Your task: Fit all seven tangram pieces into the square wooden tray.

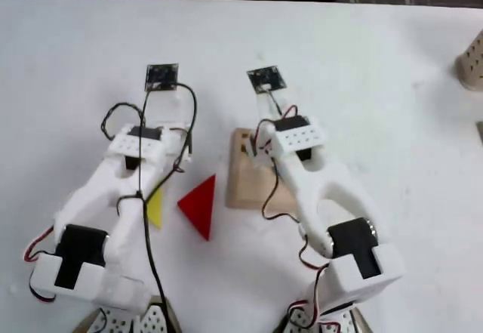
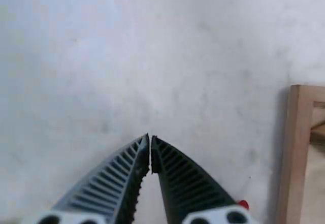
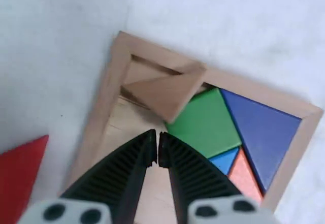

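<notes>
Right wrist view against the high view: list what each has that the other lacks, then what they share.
Right wrist view adds: the shut right hand above the square wooden tray, and the tray's inside, holding a green square piece, a large blue triangle, a small light-blue piece, a pink triangle and a plain wooden triangle lying askew at one corner. High view adds: a yellow piece partly under the left arm. Shared: the tray and the red triangle on the white table.

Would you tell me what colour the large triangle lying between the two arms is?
Red; the triangle shows best in the high view.
</notes>
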Motion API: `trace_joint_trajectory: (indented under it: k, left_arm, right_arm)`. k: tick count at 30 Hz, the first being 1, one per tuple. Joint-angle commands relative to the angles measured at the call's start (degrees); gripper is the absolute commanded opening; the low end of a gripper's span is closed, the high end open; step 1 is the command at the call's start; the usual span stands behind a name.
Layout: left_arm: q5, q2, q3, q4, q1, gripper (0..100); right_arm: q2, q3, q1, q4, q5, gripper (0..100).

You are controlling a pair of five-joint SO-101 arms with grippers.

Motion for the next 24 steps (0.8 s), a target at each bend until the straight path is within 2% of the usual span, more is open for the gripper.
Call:
trace_joint_trajectory:
  k: [1,8,18,24]
  left_arm:
    - [0.18,-0.22,-3.08,-2.64,-0.31,2]
    - [0.18,-0.48,-2.99,-3.78,-2.33,2]
    - [0.18,-0.48,-2.99,-3.69,-2.24,2]
    - [0.18,-0.48,-2.90,-3.60,-2.24,2]
  right_arm:
    - [-2.77,-0.44,-1.89,-2.42,-4.04,1.8]
    - [2.59,-1.23,-3.12,-9.45,-4.92,1.8]
    - [7.25,-9.58,-2.95,-7.08,-4.92,1.8]
    - [2.59,-10.73,0.40,-3.56,-4.75,1.8]
